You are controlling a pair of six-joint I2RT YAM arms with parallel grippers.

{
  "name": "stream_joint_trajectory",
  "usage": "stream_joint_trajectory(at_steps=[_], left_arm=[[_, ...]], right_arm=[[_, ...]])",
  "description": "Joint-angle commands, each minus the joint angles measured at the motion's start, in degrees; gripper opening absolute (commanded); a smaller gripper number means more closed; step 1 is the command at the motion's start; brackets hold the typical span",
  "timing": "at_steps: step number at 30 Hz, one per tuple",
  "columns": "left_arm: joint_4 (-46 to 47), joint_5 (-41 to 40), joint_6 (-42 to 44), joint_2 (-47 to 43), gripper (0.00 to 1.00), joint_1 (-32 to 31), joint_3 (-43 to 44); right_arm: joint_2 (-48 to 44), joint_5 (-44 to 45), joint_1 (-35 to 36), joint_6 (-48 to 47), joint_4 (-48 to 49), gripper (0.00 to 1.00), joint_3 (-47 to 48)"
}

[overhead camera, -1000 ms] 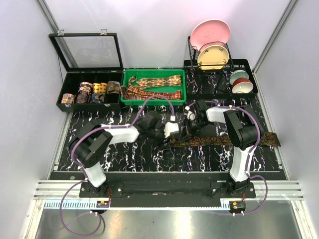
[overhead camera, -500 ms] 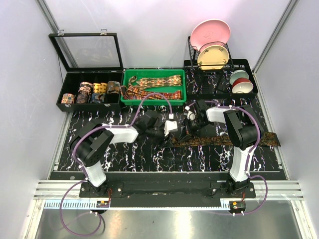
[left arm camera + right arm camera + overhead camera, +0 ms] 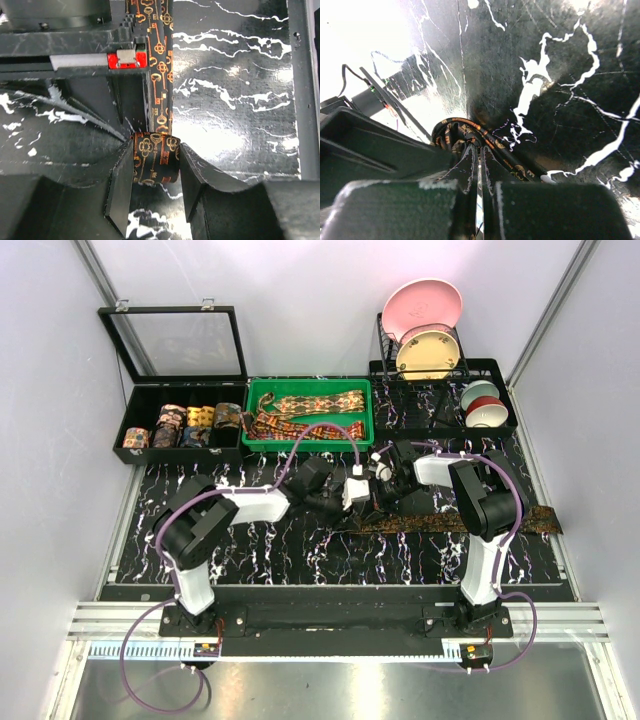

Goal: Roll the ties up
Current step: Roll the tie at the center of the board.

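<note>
Left tool (image 3: 156,152) presses its black fingers against both sides of the coiled end of a black necktie with gold key print (image 3: 161,85). The rest of it lies stretched along the black marbled surface (image 3: 240,100). Right tool (image 3: 479,152) is nearly closed at the coil; I cannot tell whether it pinches cloth.

The table (image 3: 250,550) is black marble with white veins, glossy enough that the wrist views catch bright glare on it (image 3: 235,100).

Three containers stand in a row along its far edge. A black case (image 3: 180,454) is at the far left with its lid raised. A green tray (image 3: 310,447) sits just beside it in the middle. A black rack (image 3: 410,410) stands at the far right.

Nearer, one tie (image 3: 450,520) lies flat on the marble. It runs from the middle of the table out to the right edge. Its left end is wound into a small coil (image 3: 155,159) that rests on the surface, and the patterned strip leads straight away from it.
</note>
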Motion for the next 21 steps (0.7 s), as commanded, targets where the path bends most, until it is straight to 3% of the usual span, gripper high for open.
stream_joint_trajectory(at_steps=[1,20,21], left_arm=[[-1.40,0.56,-0.19,3.34,0.42,-0.88,3.50],[-14.75,-16.66,7.11,8.97,0.37,-3.34,4.37],[-15.02,-17.37,7.37,9.15,0.37,-3.60,4.55]], right_arm=[[0.96,4.25,0.53,-0.25,3.28,0.00,-0.57],[-3.52,-1.37,0.27,3.79,5.92,0.00,-1.97],[-4.57,-1.72,0.10,4.05,6.01,0.05,-1.97]])
